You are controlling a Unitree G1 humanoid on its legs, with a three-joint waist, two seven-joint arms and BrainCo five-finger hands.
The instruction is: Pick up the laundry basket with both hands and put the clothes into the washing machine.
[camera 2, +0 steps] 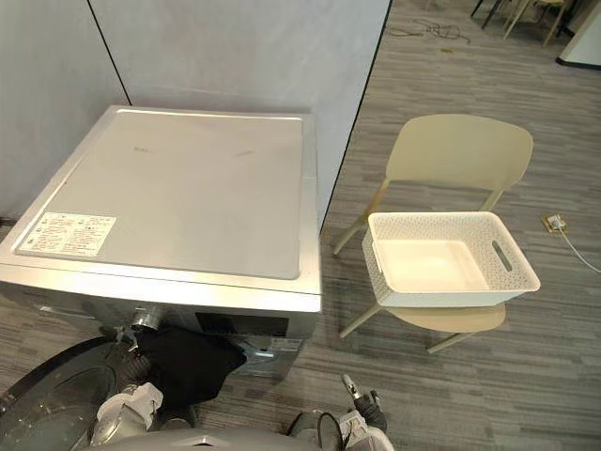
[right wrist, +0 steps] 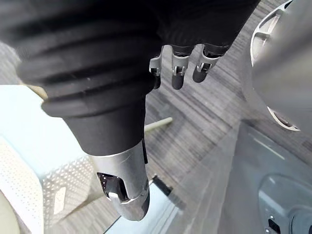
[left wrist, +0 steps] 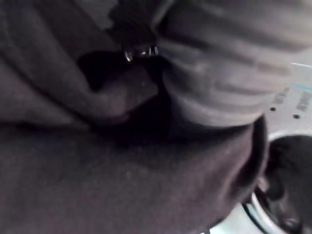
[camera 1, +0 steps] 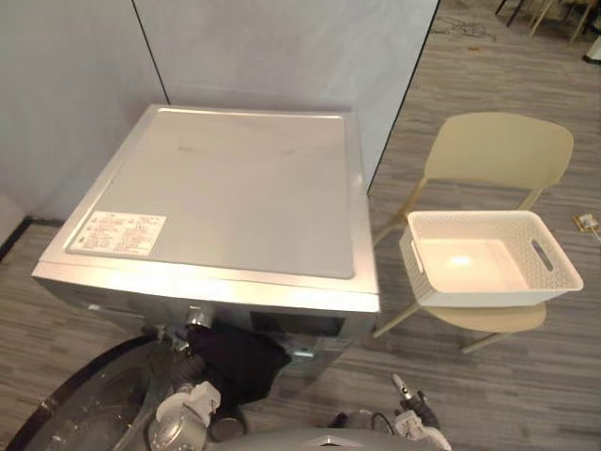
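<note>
Black cloth (camera 1: 239,362) hangs bunched at the front of the washing machine (camera 1: 225,188), just under its control strip and beside the round door (camera 1: 84,404), which stands swung open toward the robot's left. The left hand (left wrist: 219,73) is pressed into this dark garment, and it is grasping the cloth. Nearby to the right, the right hand (right wrist: 178,68) hangs over the grey plank floor (camera 1: 526,395), relaxed, its straight fingers and thumb holding nothing. Beyond, the machine's flat silver top carries a white label (camera 1: 117,232) at its near left corner. To its right the white laundry basket (camera 1: 479,291) sits on a beige chair (camera 1: 502,146), its smooth bottom in plain view. Grey partition panels (camera 1: 282,47) stand behind the machine.
</note>
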